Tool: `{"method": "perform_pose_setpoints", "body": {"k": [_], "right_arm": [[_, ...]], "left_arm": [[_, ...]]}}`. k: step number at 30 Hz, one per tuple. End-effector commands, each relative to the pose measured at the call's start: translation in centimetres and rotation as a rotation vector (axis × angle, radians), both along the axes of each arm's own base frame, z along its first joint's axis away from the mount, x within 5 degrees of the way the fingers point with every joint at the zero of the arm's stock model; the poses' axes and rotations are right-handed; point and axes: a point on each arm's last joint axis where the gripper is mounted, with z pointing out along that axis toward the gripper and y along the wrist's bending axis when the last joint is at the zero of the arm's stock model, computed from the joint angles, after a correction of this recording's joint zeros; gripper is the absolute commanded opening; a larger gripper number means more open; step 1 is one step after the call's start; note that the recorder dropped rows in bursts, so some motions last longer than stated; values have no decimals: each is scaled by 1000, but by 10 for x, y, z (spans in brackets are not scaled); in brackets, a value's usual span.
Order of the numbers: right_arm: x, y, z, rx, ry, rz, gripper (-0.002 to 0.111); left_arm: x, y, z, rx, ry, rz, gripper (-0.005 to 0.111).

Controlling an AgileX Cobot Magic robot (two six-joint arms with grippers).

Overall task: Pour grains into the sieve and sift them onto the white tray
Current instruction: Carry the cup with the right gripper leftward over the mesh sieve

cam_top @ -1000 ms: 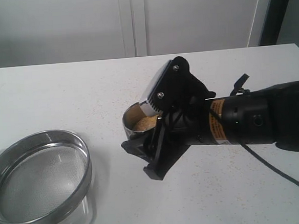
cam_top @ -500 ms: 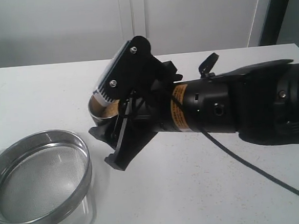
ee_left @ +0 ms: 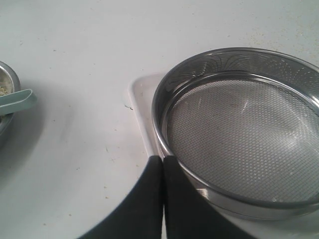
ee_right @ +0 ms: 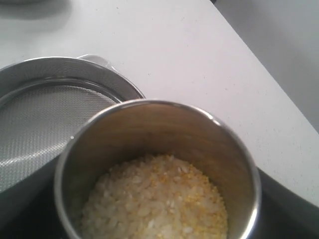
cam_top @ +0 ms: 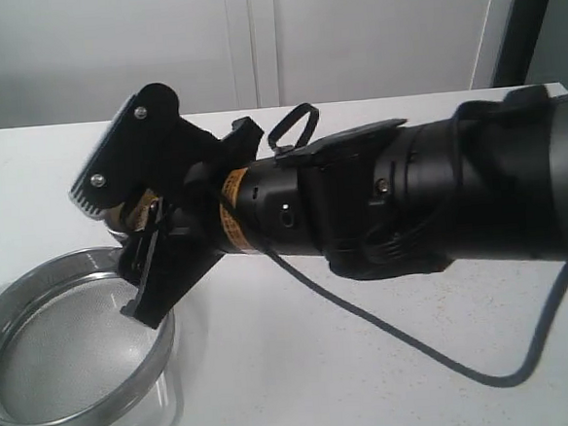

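Note:
The sieve (cam_top: 69, 350) stands at the front left, resting on the white tray (ee_left: 141, 97), of which only a corner and an edge show. My right gripper (cam_top: 134, 223) has reached across and is shut on a small steel cup (ee_right: 159, 129), held upright just above the sieve's far rim. The cup holds the grains (ee_right: 154, 199), pale rice-like bits mixed with fine yellow granules. The sieve's mesh (ee_left: 244, 139) is bare. My left gripper (ee_left: 163, 162) is shut with nothing in it, its tips beside the sieve's rim; the exterior view does not show it.
A steel bowl with a pale green handle (ee_left: 17, 98) in it lies at the edge of the left wrist view, apart from the sieve. The right arm's black cable (cam_top: 401, 346) trails over the white table. The table's edge (ee_right: 259, 69) runs past the cup.
My right arm has carried the cup leftwards from the table's middle to the sieve's far rim. The sieve has not moved.

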Motion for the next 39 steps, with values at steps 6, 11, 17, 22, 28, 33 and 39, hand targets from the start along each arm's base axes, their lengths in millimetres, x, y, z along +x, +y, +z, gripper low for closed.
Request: {"method": "perform_pose_setpoints", "body": {"k": [6, 11, 17, 22, 28, 33, 39], "right_arm": [[-2, 33, -3, -98, -110, 57, 0], [-3, 49, -9, -169, -178, 98, 0], [-2, 64, -16, -220, -226, 123, 0], [6, 72, -22, -288, -289, 143, 0], [12, 80, -27, -327, -327, 162, 0], [13, 87, -36, -417, -407, 222, 0], [12, 91, -45, -519, -472, 262, 0]], "left_arm": [[0, 0, -1, -8, -2, 2, 0], [0, 0, -1, -8, -2, 2, 0], [0, 0, -1, -8, -2, 2, 0], [0, 0, -1, -8, -2, 2, 0], [0, 0, -1, -8, -2, 2, 0], [0, 0, -1, -8, -2, 2, 0], [0, 0, -1, -9, 0, 1, 0]]}}
